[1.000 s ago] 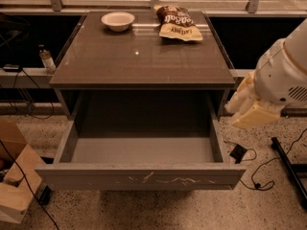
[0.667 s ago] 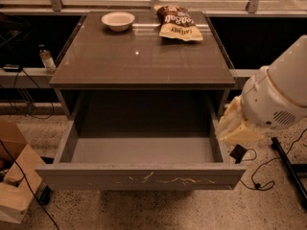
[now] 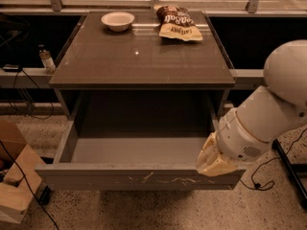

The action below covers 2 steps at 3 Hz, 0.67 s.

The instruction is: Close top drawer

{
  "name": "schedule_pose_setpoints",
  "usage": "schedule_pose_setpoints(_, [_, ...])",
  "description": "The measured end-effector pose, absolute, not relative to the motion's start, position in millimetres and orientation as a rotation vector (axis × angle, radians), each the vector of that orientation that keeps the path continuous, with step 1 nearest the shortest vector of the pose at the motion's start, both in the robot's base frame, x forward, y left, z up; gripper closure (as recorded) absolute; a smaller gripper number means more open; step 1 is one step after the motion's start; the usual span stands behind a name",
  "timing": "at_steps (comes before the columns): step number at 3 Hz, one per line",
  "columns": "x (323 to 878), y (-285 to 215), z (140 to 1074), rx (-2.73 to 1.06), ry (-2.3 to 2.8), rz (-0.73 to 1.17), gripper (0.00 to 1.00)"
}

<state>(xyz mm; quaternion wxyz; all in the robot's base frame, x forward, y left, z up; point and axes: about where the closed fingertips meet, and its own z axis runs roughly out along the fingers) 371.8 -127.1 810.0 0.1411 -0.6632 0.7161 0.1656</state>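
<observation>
The light is dim, warm and amber. A small glint shines on the cabinet top (image 3: 144, 68), with pale glare streaks beside the bowl (image 3: 118, 20) and chip bag (image 3: 178, 23) at its back. The rear of the open top drawer (image 3: 139, 178) lies in deep shadow. The gripper (image 3: 213, 159), at the drawer's front right corner, glows pale yellow.

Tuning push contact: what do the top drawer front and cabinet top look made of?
Top drawer: likely painted or laminated board, matte grey-brown; pale scratches mark its front. Cabinet top: smooth, slightly glossy laminate or similar; a light glint shows. Gripper sits at the drawer's right front corner.
</observation>
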Motion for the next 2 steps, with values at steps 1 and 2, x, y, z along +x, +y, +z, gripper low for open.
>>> schedule_pose_setpoints(1, [365.3, -119.5, 765.0, -1.918, 2.108, 0.563, 1.0])
schedule_pose_setpoints(2, [364.0, -119.3, 760.1, -1.919, 2.113, 0.572, 1.0])
